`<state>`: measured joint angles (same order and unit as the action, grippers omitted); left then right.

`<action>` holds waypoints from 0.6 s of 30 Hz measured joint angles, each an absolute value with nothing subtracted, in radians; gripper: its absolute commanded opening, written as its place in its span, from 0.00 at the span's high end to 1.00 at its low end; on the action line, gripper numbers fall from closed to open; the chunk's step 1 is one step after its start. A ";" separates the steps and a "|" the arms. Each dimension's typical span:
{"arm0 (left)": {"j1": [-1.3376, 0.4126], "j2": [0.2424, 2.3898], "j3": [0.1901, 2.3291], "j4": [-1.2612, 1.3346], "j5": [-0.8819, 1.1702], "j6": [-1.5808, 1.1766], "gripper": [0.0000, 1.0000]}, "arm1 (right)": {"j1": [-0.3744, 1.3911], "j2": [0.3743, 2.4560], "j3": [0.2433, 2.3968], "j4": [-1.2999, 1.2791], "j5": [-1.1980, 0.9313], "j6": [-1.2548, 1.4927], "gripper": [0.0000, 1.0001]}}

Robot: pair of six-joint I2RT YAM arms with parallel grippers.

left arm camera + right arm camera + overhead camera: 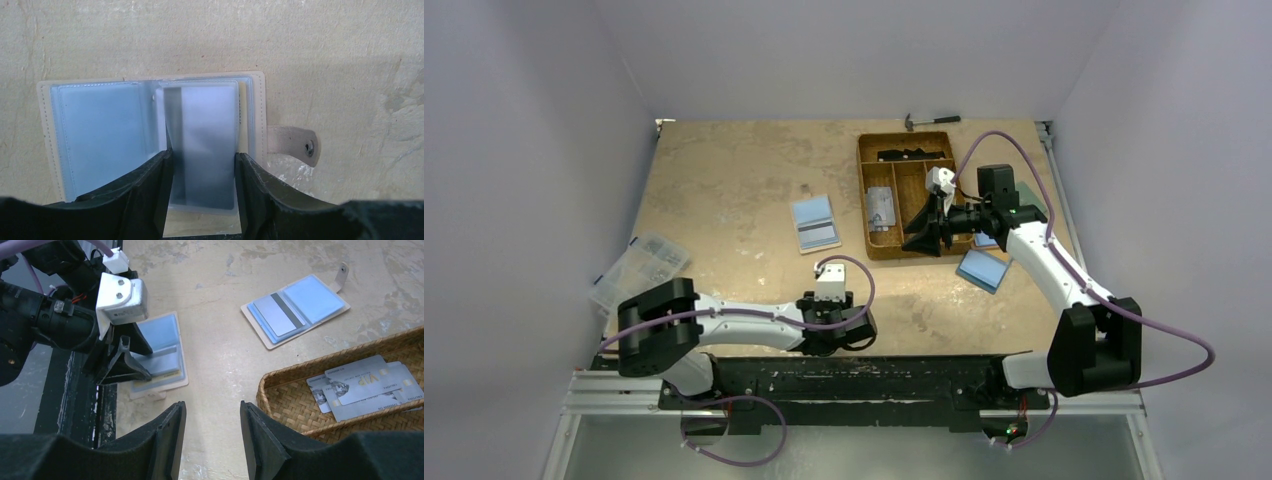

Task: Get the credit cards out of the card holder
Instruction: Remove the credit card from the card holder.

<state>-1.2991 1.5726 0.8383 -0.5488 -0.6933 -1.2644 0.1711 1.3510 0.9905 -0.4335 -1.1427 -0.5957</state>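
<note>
The tan card holder lies open on the table at the near edge, its light blue sleeves facing up. A greyish credit card lies on its right half and reaches past the sleeve's near edge. My left gripper is shut on this card, one finger against each long edge. In the right wrist view the same holder lies under the left gripper. In the top view the left gripper hides the holder. My right gripper is open and empty above the woven tray.
The woven tray holds several silver cards. A second open holder with a striped card lies mid-table. A blue flat item lies right of the tray. A clear organiser box sits far left and a hammer at the back.
</note>
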 measured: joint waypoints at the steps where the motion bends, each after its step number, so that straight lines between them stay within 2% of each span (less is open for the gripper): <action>1: -1.299 1.559 0.827 -0.543 -0.691 -1.264 0.51 | 0.171 1.351 0.991 -0.434 -1.143 -0.596 0.49; 10: -1.267 1.388 0.676 -0.397 -0.613 -1.231 0.51 | 0.171 1.353 0.991 -0.434 -1.143 -0.595 0.49; 18: -1.130 1.181 0.468 -0.177 -0.447 -1.181 0.48 | 0.171 1.356 0.991 -0.434 -1.143 -0.595 0.49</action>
